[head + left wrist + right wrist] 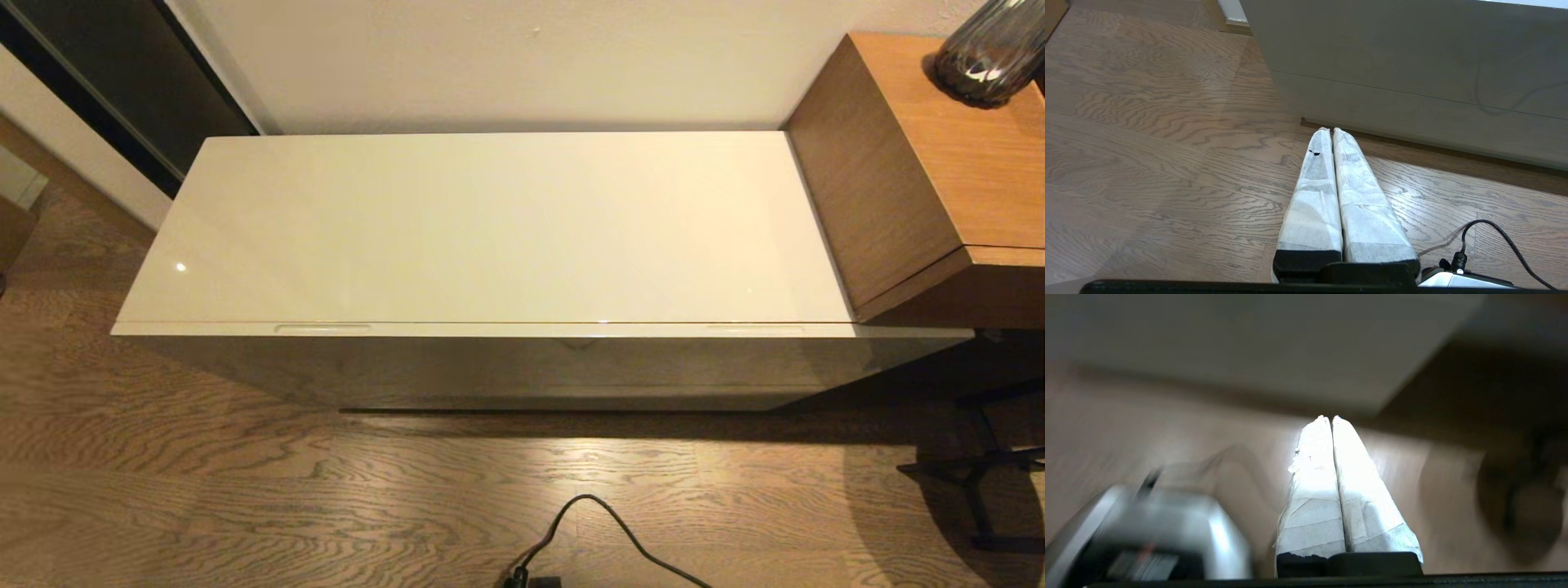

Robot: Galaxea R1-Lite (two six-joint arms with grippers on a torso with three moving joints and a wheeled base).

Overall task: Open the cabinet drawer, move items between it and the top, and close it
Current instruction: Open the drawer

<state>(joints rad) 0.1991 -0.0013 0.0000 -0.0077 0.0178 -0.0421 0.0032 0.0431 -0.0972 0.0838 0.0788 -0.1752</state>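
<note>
The low cabinet's glossy cream top (pixel 490 229) lies bare, with no items on it. The cabinet drawer (pixel 522 359) is pushed in flush, its handle slots (pixel 322 328) along the upper edge; the items are hidden. Neither arm shows in the head view. My left gripper (pixel 1329 130) is shut, white-wrapped fingers pressed together, low over the wooden floor in front of the drawer's face (pixel 1412 61). My right gripper (pixel 1327 417) is shut too, fingers together and empty, low above the floor near the cabinet's front (pixel 1249 347).
A taller brown wooden unit (pixel 922 163) with a dark glass vase (pixel 984 53) stands against the cabinet's right end. A black cable (pixel 604 523) lies on the floor in front. A black stand (pixel 980 482) is at the right. A dark doorway (pixel 122 73) sits at the back left.
</note>
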